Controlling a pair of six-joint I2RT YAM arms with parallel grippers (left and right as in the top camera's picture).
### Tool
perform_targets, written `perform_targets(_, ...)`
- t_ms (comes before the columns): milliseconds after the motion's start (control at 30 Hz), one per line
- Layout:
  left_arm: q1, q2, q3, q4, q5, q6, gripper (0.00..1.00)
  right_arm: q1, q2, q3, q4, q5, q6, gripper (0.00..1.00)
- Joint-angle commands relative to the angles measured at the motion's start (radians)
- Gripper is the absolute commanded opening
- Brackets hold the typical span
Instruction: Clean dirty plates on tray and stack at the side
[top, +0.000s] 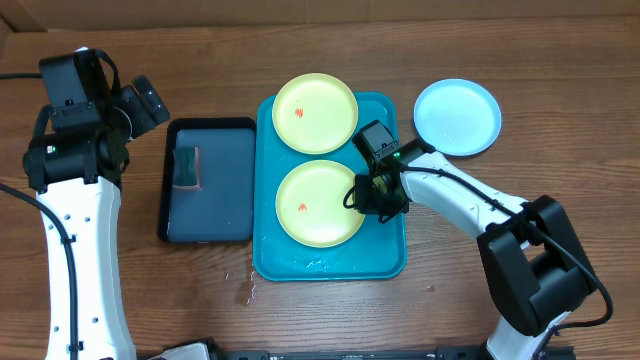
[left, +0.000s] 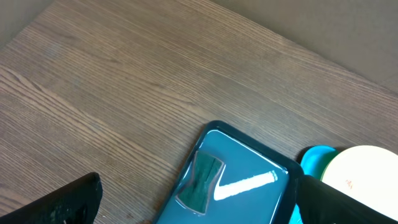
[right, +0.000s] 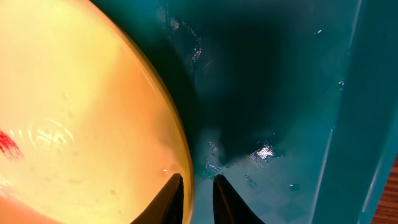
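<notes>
Wood-grain tabletop (top: 330, 60) fills the scene, with a teal tray (top: 395, 255) at its middle. Two yellow-green plates lie flat in the tray. The far plate (top: 315, 110) overhangs the tray's far rim and the near plate (top: 315, 205) sits in the middle. Each has a small red smear. A blue plate (top: 457, 117) lies off the tray on the tabletop, by the tray's far right corner. Left of the tray is a dark tray (top: 225, 200) with a sponge (top: 186, 167) in it.

The right arm (top: 450, 195) reaches into the tray from the right. In the wrist view the right jaws are nearly together and straddle the near plate's right rim. One tip (right: 171, 199) is over the plate and the other tip (right: 227, 199) is over the wet tray floor, not yet closed on the rim. The plate's body lies to the left of those jaws. Being round, it has no long axis, so only the rim's line between the tips matters.

The left arm (top: 80, 220) stays well back at the far left, with the left jaws wide apart and holding nothing. They look down on the dark tray, so that arm is much the nearer to the sponge.

The next move probably depends on getting a rim pinch that holds. A wet, shallow edge could slip out.
</notes>
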Motion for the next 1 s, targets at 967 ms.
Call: perform_targets(967, 0.002, 0.003, 0.017, 0.069, 0.024, -0.015, 1.00, 0.001, -0.010, 0.030, 0.001, 0.051, 0.000, 0.04)
